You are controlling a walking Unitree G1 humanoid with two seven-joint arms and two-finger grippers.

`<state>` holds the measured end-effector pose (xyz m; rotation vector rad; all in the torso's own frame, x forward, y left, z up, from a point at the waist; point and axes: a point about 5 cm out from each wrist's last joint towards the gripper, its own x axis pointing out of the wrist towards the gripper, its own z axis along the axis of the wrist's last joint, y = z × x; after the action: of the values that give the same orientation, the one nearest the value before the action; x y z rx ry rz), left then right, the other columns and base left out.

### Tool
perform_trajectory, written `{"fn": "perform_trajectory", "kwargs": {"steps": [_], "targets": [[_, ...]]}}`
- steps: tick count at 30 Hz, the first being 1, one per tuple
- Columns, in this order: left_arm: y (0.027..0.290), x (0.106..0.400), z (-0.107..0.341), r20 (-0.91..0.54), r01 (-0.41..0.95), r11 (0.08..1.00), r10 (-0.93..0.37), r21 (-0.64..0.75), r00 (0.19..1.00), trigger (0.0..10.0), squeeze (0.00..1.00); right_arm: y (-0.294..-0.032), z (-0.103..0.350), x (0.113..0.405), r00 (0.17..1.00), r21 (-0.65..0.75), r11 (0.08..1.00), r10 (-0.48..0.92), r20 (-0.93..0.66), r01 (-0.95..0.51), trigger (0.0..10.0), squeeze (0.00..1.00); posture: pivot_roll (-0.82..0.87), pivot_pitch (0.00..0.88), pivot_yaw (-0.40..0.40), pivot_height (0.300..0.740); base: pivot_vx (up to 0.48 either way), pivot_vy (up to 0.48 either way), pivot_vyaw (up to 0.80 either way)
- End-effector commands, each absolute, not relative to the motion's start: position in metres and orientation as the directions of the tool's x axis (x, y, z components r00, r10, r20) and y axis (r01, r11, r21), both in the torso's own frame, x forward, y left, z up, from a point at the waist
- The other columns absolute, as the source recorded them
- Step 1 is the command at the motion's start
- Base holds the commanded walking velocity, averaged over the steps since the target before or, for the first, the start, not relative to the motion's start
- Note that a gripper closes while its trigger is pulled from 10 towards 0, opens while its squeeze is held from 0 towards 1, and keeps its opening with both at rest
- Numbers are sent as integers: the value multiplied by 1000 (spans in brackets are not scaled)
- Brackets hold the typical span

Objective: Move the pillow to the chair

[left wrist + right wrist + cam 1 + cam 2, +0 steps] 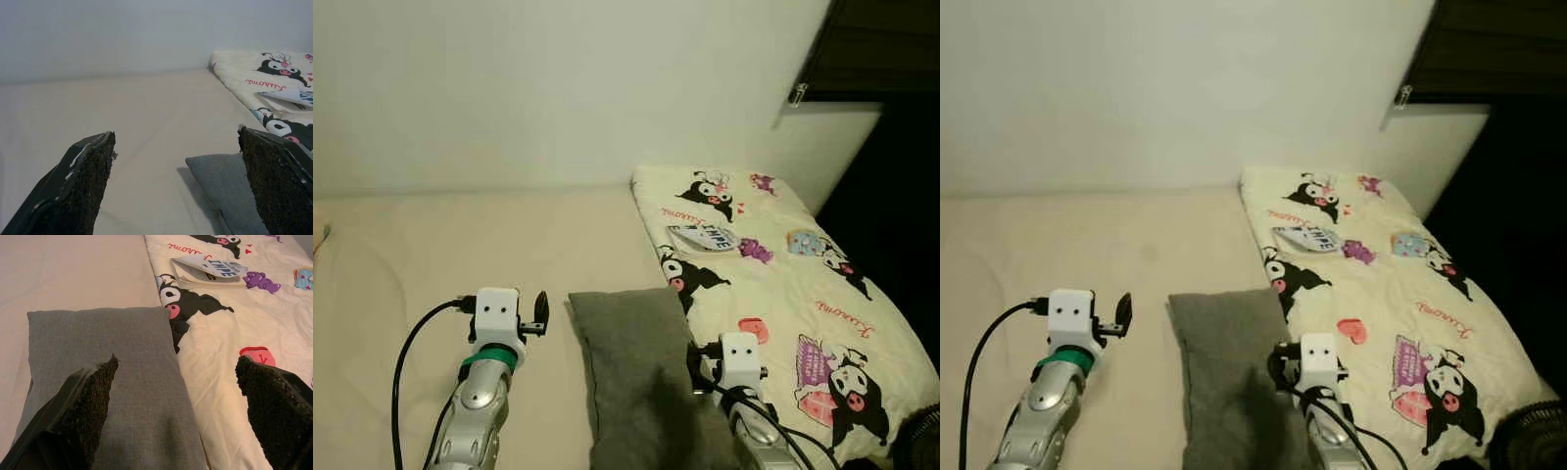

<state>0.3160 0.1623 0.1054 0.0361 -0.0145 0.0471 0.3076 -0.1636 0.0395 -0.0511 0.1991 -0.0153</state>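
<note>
Both claws spread wide for a two-sided grab: right claw [178,396] over grey pillow [631,362], left claw [176,171] just beside it.

Your right gripper [176,396] hides the pillow's [631,367] near end. The frame's edge crops that end too.

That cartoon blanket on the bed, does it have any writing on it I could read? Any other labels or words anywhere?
Red cursive script, repeated beside the cartoon figures on the blanket: too small and blurred to read for certain.
Block letters on the folded paper lying on the blanket: seen upside down in the right wrist view, not legible with confidence.
Grey pillow, bed sheet, wall: no text.
</note>
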Motion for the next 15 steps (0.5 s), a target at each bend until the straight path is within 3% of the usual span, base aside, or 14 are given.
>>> {"fn": "perform_trajectory", "kwargs": {"steps": [1, 15], "targets": [[161, 315, 100, -8, -44, 998, 44, 40, 999, 10000, 0, -168, 34, 305, 974, -56, 998, -33, -224, 21, 10000, 0, -27, 0, -22, 740, 0, 0, 0], [163, 317, 97, -28, -54, 996, 57, 75, 998, 10000, 0, -163, 35, 306, 974, -87, 996, 8, -226, -28, 10000, 0, -27, 0, -22, 740, 0, 0, 0]]}}
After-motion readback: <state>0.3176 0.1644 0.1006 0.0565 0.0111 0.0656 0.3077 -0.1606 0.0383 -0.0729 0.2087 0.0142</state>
